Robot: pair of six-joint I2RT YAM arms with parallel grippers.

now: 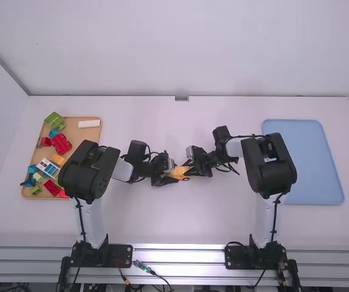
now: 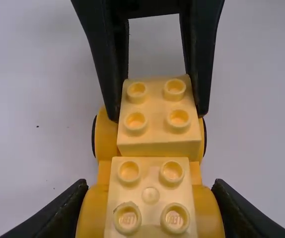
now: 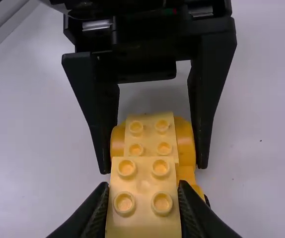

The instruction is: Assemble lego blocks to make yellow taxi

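Observation:
My left gripper (image 1: 171, 176) and right gripper (image 1: 190, 169) meet at an orange-yellow car base (image 1: 179, 173) near the table's middle. In the left wrist view, the left gripper (image 2: 151, 194) is shut on the car base (image 2: 99, 210), which carries a pale yellow block (image 2: 151, 191). The right gripper's fingers pinch a second pale yellow 2x2 block (image 2: 157, 119) at the base's other end, by black-edged wheels. In the right wrist view, the right gripper (image 3: 143, 193) is shut on that yellow 2x2 block (image 3: 143, 186). Whether it is fully pressed down, I cannot tell.
A wooden tray (image 1: 88, 139) on the left side holds several loose blocks, including a red piece (image 1: 61, 143), a white piece (image 1: 89, 123) and a green piece (image 1: 55, 120). On the right lies a blue tray (image 1: 311, 161), beside the right arm.

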